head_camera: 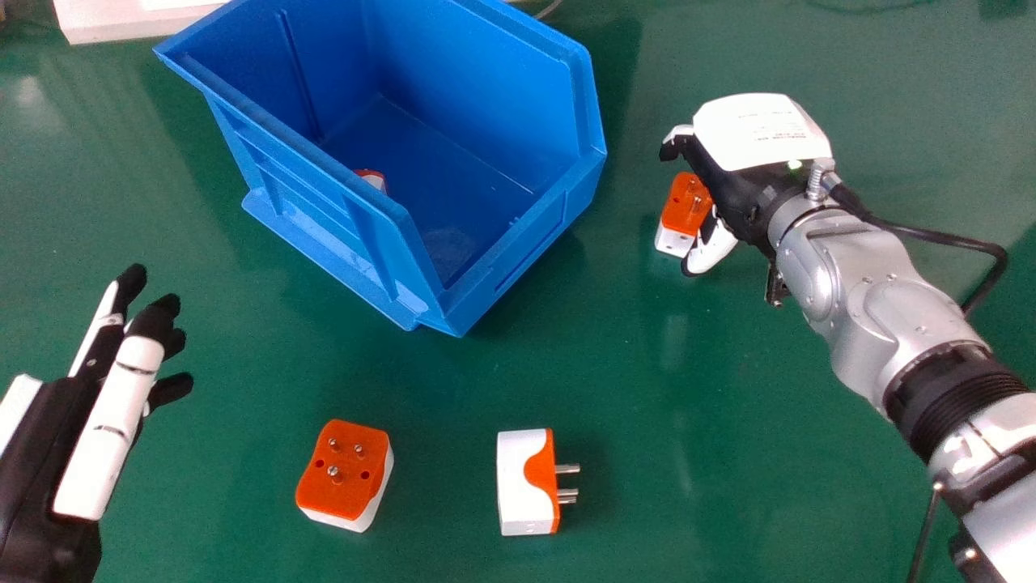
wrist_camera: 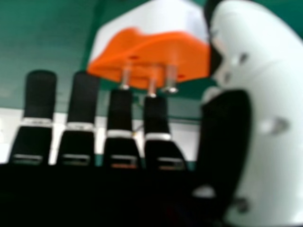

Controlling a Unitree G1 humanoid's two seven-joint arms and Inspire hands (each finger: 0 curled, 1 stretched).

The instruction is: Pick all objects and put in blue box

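Beside the blue box (head_camera: 340,219), on its right, my right hand (head_camera: 745,190) is around the pin side of an orange and white plug adapter (head_camera: 685,209). In the right hand view, this adapter (wrist_camera: 147,52) has its pins facing my right hand (wrist_camera: 120,113), whose fingers are fairly straight. Closer to me, one adapter (head_camera: 344,474) lies with its pins up and another (head_camera: 526,483) has its pins pointing right. Inside the box, part of a red and white object (head_camera: 373,179) shows past the side wall. My left hand (head_camera: 113,429) is open at the left.
The green table (head_camera: 647,453) extends around the box. A white object (head_camera: 105,20) stands behind the box at the back left. A black cable (head_camera: 939,237) loops beside my right forearm.
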